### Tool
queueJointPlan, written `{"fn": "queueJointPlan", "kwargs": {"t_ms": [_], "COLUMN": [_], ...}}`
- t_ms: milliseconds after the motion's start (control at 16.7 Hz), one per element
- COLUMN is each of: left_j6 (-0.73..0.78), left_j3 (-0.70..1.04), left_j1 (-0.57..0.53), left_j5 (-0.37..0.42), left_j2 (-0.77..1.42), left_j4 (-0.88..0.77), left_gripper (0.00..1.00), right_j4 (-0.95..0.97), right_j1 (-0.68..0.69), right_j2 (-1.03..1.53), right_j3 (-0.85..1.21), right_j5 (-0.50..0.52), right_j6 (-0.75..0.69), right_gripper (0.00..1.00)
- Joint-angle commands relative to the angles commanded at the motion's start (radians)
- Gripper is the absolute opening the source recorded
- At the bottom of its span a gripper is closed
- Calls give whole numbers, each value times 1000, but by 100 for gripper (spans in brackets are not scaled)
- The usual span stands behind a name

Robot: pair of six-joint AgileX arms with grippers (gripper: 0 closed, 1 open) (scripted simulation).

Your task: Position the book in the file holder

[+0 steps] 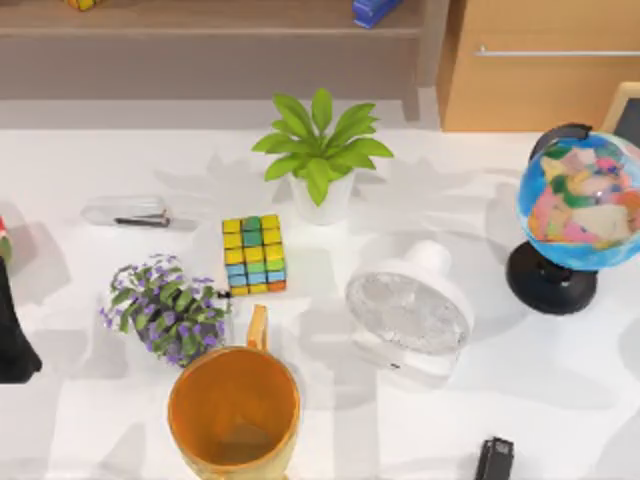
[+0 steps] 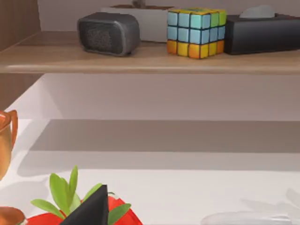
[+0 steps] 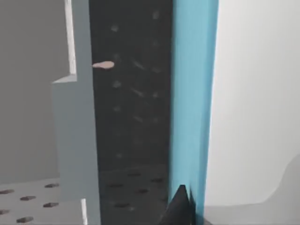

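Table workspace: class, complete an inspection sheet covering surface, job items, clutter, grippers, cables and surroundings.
Surface: white table, bare patches between items.
Job's things: cyan book upright at the grey file holder; seating unclear.
Clutter: cube, stapler, green plant, purple flowers, orange mug, fan, globe.
Grippers: right gripper at the book; left gripper parked at table's left.
Cables: nothing seen.
Surroundings: wooden shelf, cabinet.
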Motion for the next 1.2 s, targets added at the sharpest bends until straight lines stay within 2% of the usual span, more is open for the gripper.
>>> {"fn": "queueJointPlan", "kwargs": {"t_ms": [480, 1140, 1200], "left_j6": [0, 0, 0], "left_j3": [0, 0, 0], "left_j1": [0, 0, 0], "left_j5": [0, 0, 0], "left_j2": [0, 0, 0], "left_j4": [0, 0, 0], "left_gripper": [100, 100, 100], "right_j4": [11, -4, -4], "right_j1": [0, 39, 39], "right_j2": [23, 117, 117], "right_j3": [11, 124, 124], "right_j5": [-14, 20, 20], "right_j6": [10, 21, 21], "right_gripper": [0, 0, 8]}}
